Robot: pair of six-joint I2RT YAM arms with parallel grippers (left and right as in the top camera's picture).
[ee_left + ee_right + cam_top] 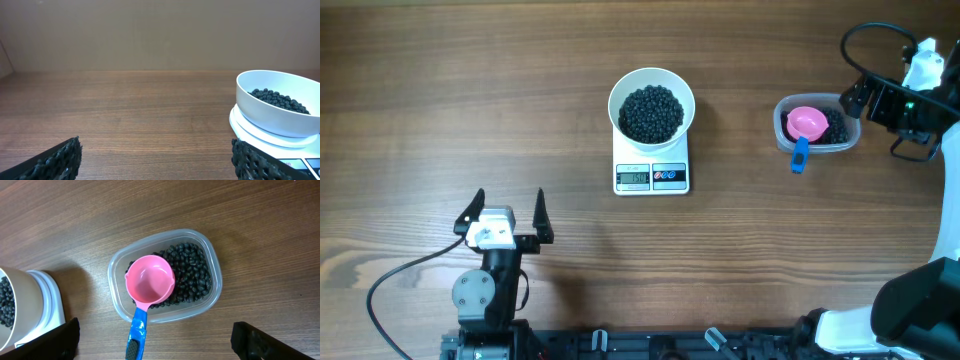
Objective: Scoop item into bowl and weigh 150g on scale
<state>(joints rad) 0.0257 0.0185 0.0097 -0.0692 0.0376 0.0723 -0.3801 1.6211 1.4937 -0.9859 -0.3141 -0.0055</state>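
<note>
The white bowl (652, 105) stands on the white scale (652, 176) at mid-table, with a pile of black beans (651, 112) in it. Its rim (280, 75) shows at the right of the left wrist view. My left gripper (506, 212) rests open near the front left, with bare wood between its fingers (65, 160). My right gripper (880, 115) hangs open, high at the far right, above a clear tub (165, 275) of beans. In the tub lies a pink scoop (149, 280), and its blue handle (136, 335) sticks out over the rim.
The scale's display (634, 178) faces the front edge; its digits are too small to read. A black cable (405, 275) runs from the left arm's base across the front left. The right arm's body (920, 300) fills the front right corner.
</note>
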